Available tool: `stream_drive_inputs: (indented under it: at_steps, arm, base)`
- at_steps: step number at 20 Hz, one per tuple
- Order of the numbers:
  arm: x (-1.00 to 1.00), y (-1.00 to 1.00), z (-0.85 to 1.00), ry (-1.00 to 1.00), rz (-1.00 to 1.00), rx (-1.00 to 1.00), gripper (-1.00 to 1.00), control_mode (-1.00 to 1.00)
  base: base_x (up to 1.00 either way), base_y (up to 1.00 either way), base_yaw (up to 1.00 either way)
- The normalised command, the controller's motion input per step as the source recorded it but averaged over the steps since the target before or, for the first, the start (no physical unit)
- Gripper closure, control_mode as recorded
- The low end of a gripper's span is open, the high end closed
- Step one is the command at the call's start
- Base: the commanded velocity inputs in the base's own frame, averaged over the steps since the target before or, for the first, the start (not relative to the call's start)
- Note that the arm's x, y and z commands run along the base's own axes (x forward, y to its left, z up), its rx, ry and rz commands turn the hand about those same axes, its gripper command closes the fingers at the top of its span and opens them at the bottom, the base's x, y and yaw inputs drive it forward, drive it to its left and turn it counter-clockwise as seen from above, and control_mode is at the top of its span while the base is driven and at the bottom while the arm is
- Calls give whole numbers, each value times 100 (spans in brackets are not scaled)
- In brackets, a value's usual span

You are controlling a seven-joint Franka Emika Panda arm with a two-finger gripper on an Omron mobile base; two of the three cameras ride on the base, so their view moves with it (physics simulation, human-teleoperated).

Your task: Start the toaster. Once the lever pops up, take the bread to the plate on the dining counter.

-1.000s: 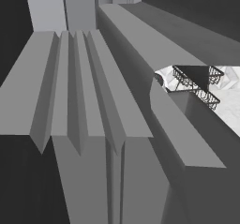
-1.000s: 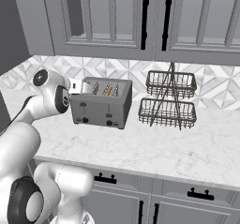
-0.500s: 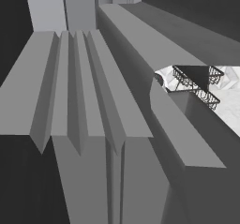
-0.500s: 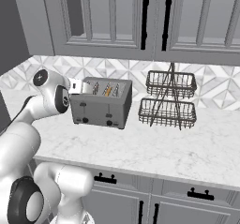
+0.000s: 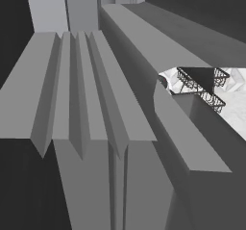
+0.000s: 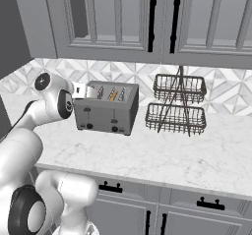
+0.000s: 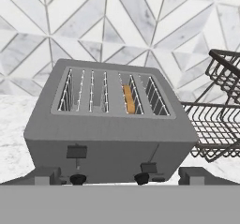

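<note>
While the gripper hangs released, jaws wide apart, just in front of the toaster, the bread stands down inside a right-hand slot. Two levers show on the front face. A wire rack stands beside the toaster on the marble counter.

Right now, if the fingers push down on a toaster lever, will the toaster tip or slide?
Probably not tip: the toaster is a wide, boxy body resting flat on the marble counter. It might slide a little, since that surface looks smooth. The bread sits deep in a slot, so it should stay.
</note>
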Motion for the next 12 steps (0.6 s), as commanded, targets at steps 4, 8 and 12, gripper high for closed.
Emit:
stream_drive_inputs:
  at_steps: [4,8,12]
  arm:
    - [0,0,0,0,0,0,-100,-100]
    - [0,0,0,0,0,0,-100,-100]
    - [0,0,0,0,0,0,-100,-100]
  base:
    - [0,0,0]
    - [0,0,0]
    - [0,0,0]
